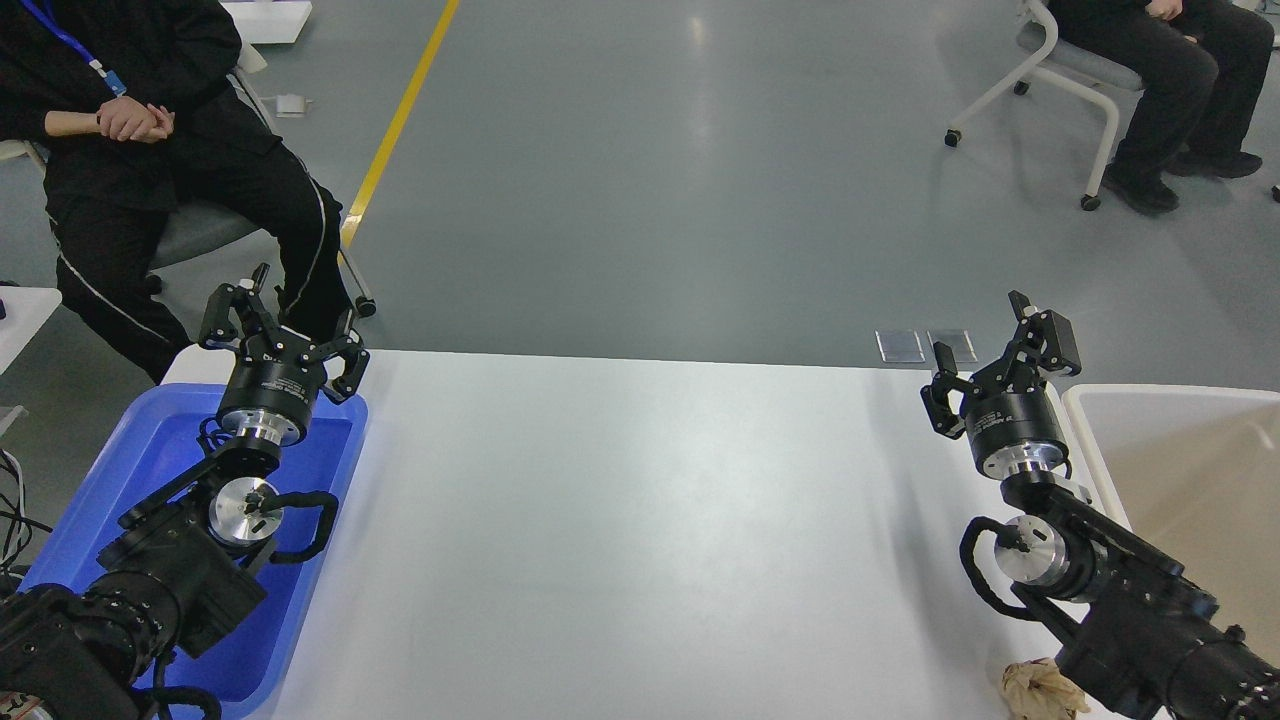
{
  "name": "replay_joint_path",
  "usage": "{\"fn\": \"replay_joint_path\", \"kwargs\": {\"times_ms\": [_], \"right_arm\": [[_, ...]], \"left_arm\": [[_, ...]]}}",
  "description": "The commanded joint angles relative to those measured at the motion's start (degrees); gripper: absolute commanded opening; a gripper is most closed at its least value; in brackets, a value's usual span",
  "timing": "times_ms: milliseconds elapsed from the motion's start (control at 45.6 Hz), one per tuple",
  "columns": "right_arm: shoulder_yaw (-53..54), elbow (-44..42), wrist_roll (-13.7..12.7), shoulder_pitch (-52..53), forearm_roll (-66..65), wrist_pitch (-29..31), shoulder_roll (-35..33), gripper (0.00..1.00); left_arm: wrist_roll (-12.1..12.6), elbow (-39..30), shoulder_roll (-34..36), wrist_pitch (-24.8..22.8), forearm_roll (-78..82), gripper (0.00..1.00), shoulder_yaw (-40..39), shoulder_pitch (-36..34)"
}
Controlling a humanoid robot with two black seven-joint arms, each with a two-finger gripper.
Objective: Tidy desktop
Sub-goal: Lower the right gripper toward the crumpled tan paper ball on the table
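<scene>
White counter (640,520) bare mid-span, one blue tray (160,450) at left edge, one cream bin (1180,440) right, one crumpled paper (1040,690) near front edge, left gripper (280,320) and right gripper (1000,350) jaws spread, holding nothing.

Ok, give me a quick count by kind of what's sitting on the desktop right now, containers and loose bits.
Blue tray: 1
Cream-white bin: 1
Crumpled brownish wad, near edge by the right arm: 1
Total: 3 on the desktop

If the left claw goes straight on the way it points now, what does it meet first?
Probably nothing on the desktop: the left claw points past its far edge. Beyond sits a person, though depth is unclear.
</scene>
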Motion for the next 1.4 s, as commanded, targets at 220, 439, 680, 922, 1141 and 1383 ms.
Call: {"fn": "replay_joint_path", "kwargs": {"times_ms": [220, 439, 680, 922, 1141, 1383], "right_arm": [[0.1, -0.2, 0.0, 0.0, 0.0, -0.1, 0.0, 1.0], [-0.2, 4.1, -0.1, 0.1, 1.1, -1.6, -1.4, 1.0], [-10.1, 21.6, -3.9, 0.5, 3.5, -7.2, -15.8, 1.0], [-18.9, 36.1, -5.5, 2.3, -3.9, -6.7, -31.0, 1.0], [-28.3, 42.2, -5.8, 5.5, -19.3, -7.0, -41.8, 1.0], [-29.9, 46.1, -12.5, 4.6, -41.7, -6.3, -50.0, 1.0]], "left_arm": [[0.0, 0.0, 0.0, 0.0, 0.0, 1.0, 0.0, 0.0], [0.0, 0.0, 0.0, 0.0, 0.0, 1.0, 0.1, 0.0], [0.0, 0.0, 0.0, 0.0, 0.0, 1.0, 0.1, 0.0], [0.0, 0.0, 0.0, 0.0, 0.0, 1.0, 0.1, 0.0], [0.0, 0.0, 0.0, 0.0, 0.0, 1.0, 0.0, 0.0], [0.0, 0.0, 0.1, 0.0, 0.0, 1.0, 0.1, 0.0]]}}
